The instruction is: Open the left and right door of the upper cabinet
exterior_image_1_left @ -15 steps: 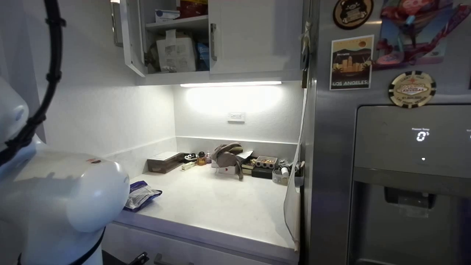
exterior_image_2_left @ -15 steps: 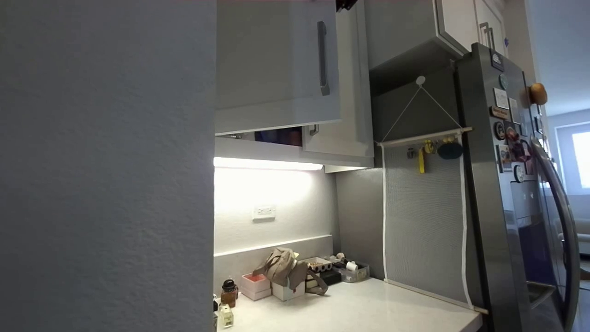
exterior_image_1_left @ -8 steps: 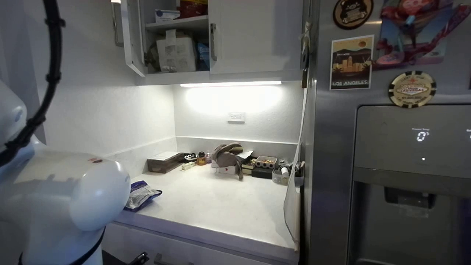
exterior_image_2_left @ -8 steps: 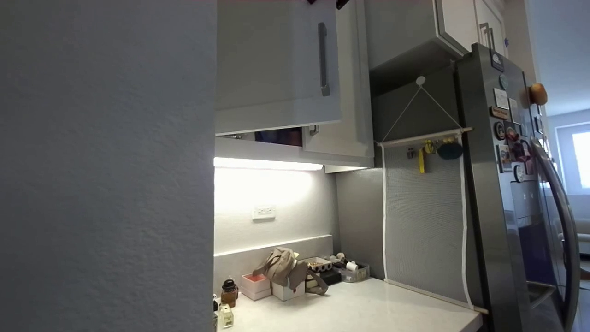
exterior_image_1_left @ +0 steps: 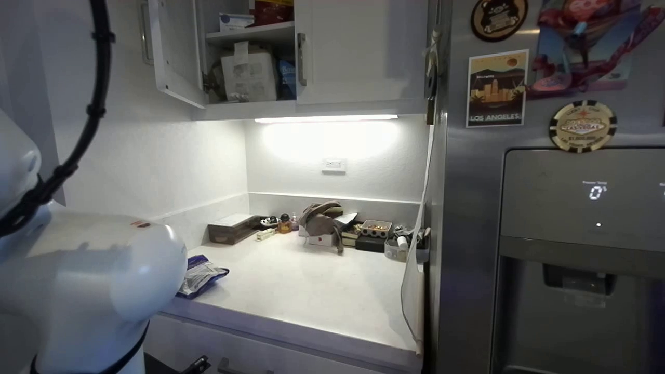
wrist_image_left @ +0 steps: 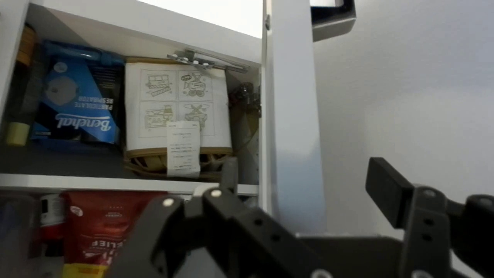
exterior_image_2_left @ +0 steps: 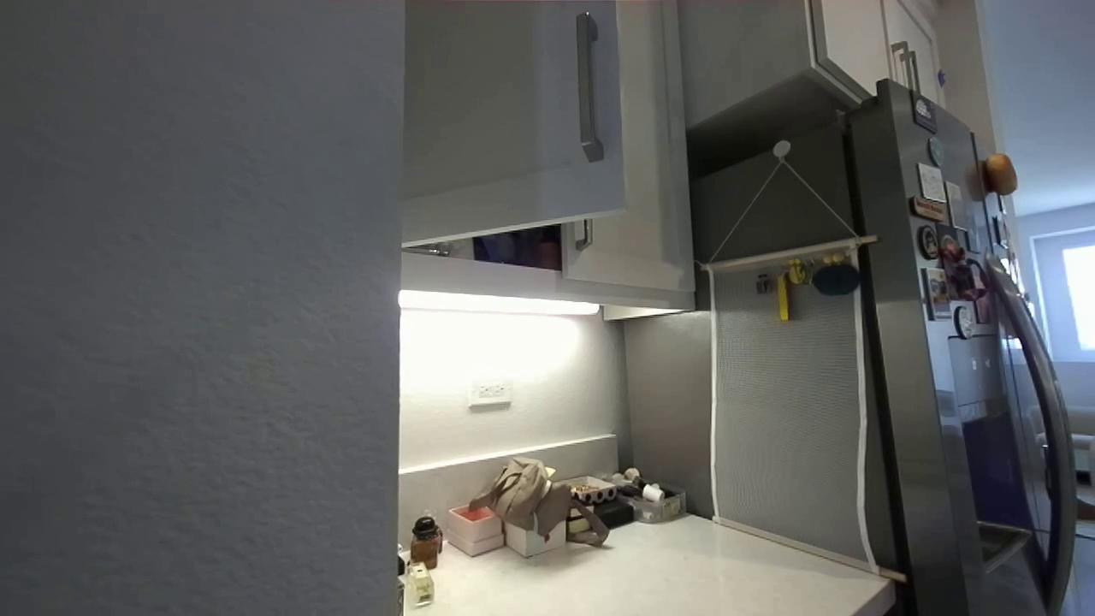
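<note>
The left door [exterior_image_1_left: 176,52] of the upper cabinet [exterior_image_1_left: 244,110] stands wide open, swung out toward the side wall; it also shows in an exterior view [exterior_image_2_left: 513,111]. The right door [exterior_image_1_left: 358,52] is shut in both exterior views [exterior_image_2_left: 633,248]. In the wrist view my gripper [wrist_image_left: 308,181] is open, with the left door's edge [wrist_image_left: 295,116] lying between its spread fingers. One finger is on the cabinet-interior side, the other on the outer side, apart from the panel. Whether the inner finger touches the door is hidden. The gripper is out of frame in both exterior views.
The side wall [exterior_image_1_left: 119,156] is close behind the open door. Boxes and packets fill the shelves, such as a white box [wrist_image_left: 177,104] and a red bag [wrist_image_left: 104,227]. The fridge [exterior_image_1_left: 473,208] stands beside the cabinet. The counter [exterior_image_1_left: 311,280] below holds a purple bag [exterior_image_1_left: 200,275] and small items.
The left door has swung further open toward the side wall. The arm's cable has shifted right and the arm slightly too. The dark fingertips at the top of an exterior view are gone.
</note>
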You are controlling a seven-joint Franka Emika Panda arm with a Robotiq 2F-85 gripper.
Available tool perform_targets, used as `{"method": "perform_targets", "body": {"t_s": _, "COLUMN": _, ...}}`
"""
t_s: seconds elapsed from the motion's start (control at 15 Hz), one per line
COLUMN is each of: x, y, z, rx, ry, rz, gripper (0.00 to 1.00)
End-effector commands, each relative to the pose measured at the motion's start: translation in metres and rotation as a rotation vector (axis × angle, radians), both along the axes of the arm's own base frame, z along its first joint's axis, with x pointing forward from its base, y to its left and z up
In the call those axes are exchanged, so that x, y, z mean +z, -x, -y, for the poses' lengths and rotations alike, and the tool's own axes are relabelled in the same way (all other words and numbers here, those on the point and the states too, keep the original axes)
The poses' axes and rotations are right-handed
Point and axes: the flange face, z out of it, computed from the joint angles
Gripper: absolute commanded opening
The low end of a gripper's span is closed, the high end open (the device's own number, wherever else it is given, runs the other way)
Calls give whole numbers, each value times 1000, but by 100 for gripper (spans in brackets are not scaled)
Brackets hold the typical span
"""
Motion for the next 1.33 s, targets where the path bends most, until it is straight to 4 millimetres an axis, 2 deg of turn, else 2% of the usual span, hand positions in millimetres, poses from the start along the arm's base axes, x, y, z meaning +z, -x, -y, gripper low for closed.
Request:
{"method": "perform_targets", "body": {"t_s": 0.0, "x": 1, "y": -6, "z": -26, "rx": 127, "ry": -4, "rz": 5, "gripper": 100}}
{"method": "perform_targets", "body": {"t_s": 0.47, "x": -1, "y": 7, "z": -47, "rx": 336, "ry": -17, "rz": -49, "gripper": 100}}
{"method": "perform_targets", "body": {"t_s": 0.53, "x": 9, "y": 28, "z": -28, "rx": 355, "ry": -26, "rz": -50, "gripper": 100}}
{"method": "perform_targets", "body": {"t_s": 0.73, "x": 9, "y": 32, "z": -26, "rx": 444, "ry": -25, "rz": -122, "gripper": 100}}
{"method": "perform_targets", "body": {"t_s": 1.07, "x": -4, "y": 2, "z": -48, "rx": 459, "ry": 23, "rz": -247, "gripper": 100}}
{"method": "perform_targets", "body": {"t_s": 1.27, "x": -20, "y": -17, "z": -49, "rx": 391, "ry": 116, "rz": -323, "gripper": 100}}
